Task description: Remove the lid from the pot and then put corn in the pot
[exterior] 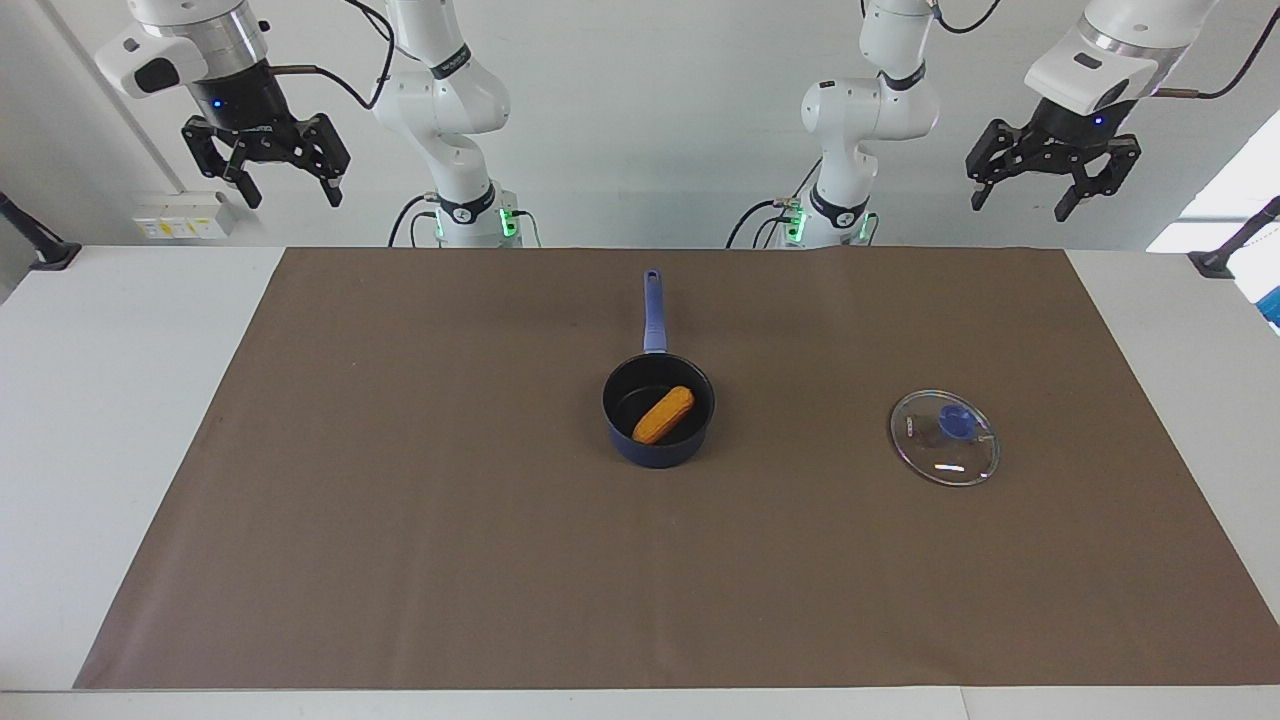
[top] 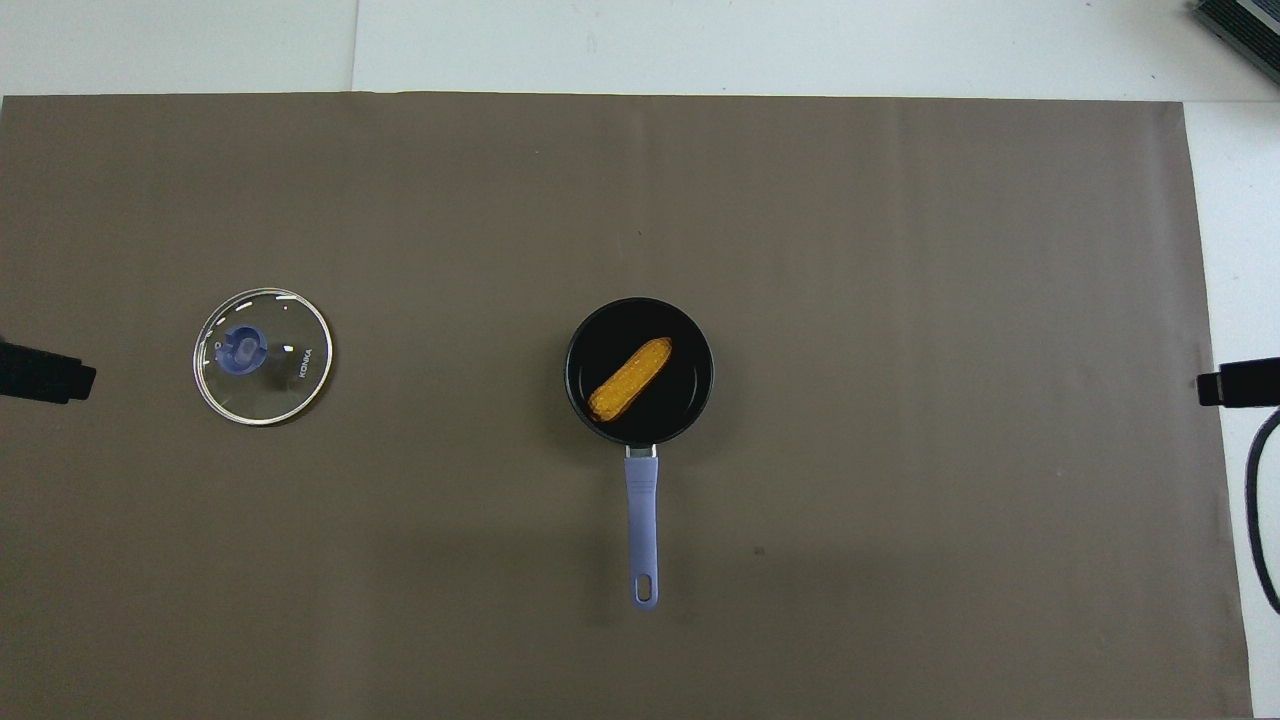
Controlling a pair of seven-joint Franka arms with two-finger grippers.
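Observation:
The dark blue pot (exterior: 658,448) (top: 581,340) stands in the middle of the brown mat, its long handle (exterior: 653,310) pointing toward the robots. The yellow-orange corn (exterior: 664,414) (top: 629,378) lies inside the pot. The glass lid (exterior: 944,437) (top: 262,356) with its blue knob lies flat on the mat toward the left arm's end, apart from the pot. My left gripper (exterior: 1024,200) is open and empty, raised high above the table's edge. My right gripper (exterior: 290,194) is open and empty, raised high at the other end. Both arms wait.
The brown mat (exterior: 400,500) covers most of the white table (exterior: 100,400). Black clamp mounts (exterior: 40,250) stand at both ends of the table near the robots.

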